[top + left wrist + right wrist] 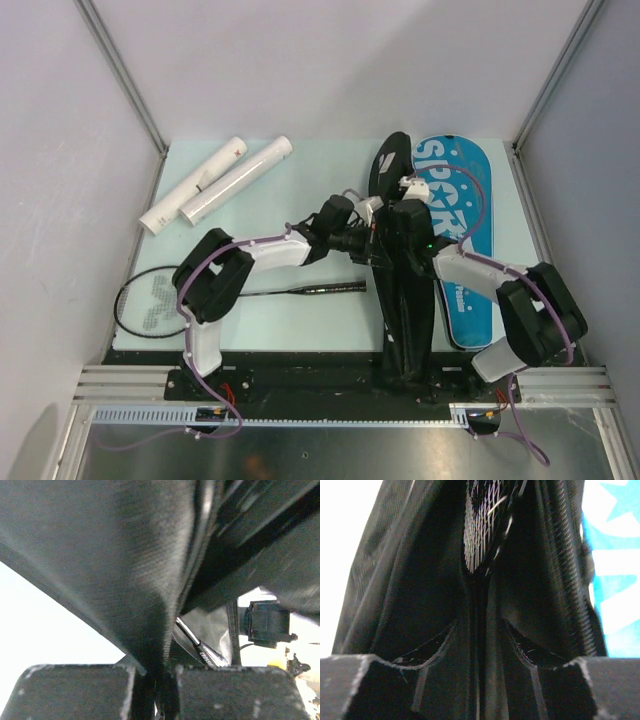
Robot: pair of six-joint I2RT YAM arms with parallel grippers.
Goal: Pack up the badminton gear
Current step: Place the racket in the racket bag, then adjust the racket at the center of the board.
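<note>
Left end effector is pinched together on a fold of the black flap of the bag, lifting that flap off the bench. Right end effector has its fingers apart on either side of the thin shaft of a racket, whose strung head sits inside the bag's dark pocket. A second racket lies flat on the bench left of the bag. Two white tubes lie side by side at the far left.

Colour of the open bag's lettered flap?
Blue racket-shaped fabric bag flap: bright blue, white lettering and stars. Top external view.
</note>
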